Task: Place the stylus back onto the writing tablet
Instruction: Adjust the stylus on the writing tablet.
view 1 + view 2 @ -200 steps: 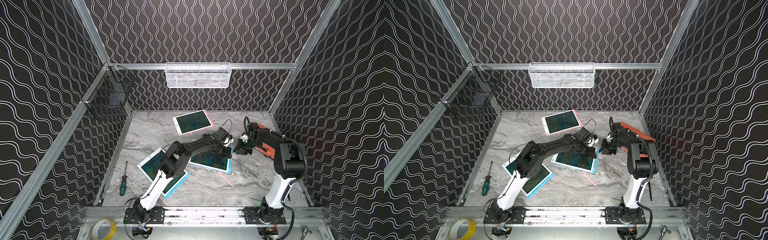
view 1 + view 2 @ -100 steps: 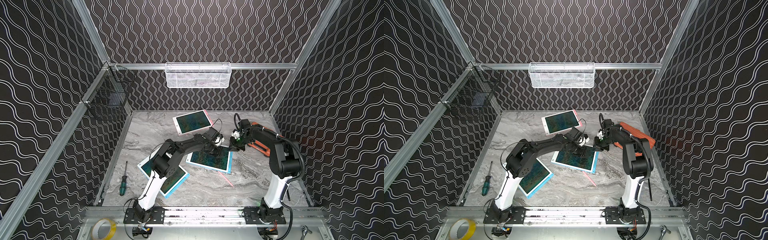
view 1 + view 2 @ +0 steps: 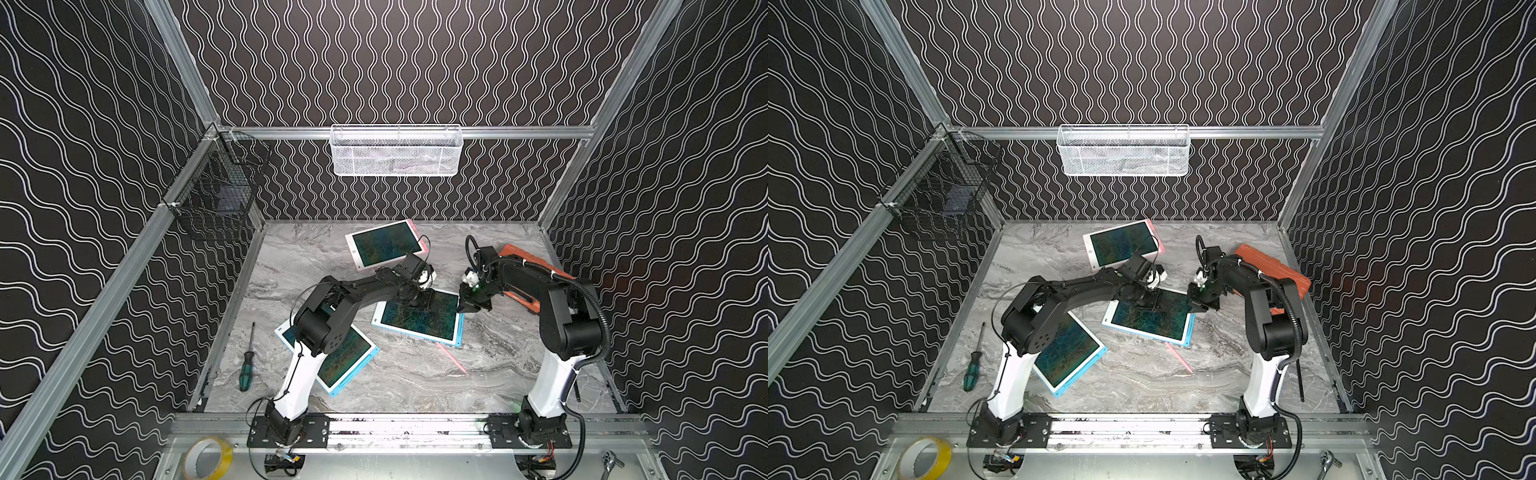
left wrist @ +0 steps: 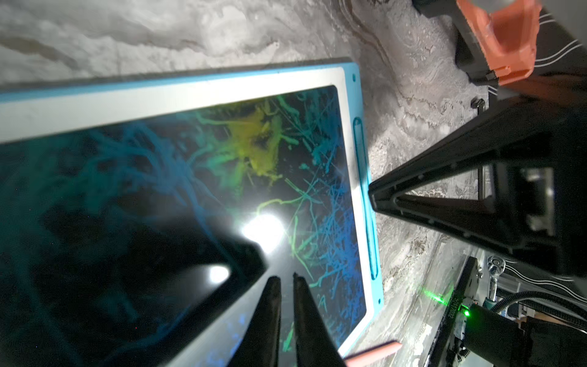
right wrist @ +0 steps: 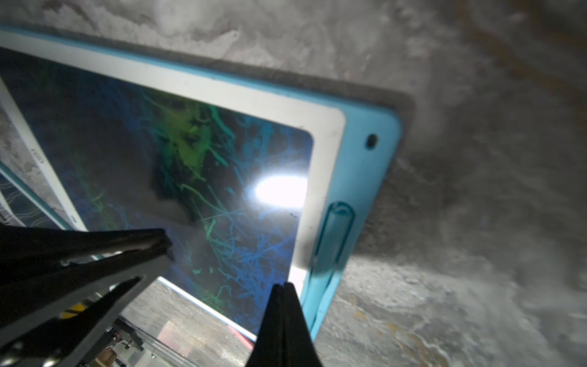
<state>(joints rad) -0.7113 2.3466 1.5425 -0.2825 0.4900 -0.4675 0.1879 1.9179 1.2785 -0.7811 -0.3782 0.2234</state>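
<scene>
We're looking down at the blue-framed tablet lying on the marble table, screen full of green and blue scribbles plus a bright glare spot. Our right gripper has its fingers pressed flat together, just beside the pen groove. Our left gripper hangs over the screen, tips almost touching. A bit of pink stick peeks out past the tablet's edge.

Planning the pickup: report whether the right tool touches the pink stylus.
Apart. In both top views the stylus lies on the table, clear of the right tool by the tablet.
</scene>
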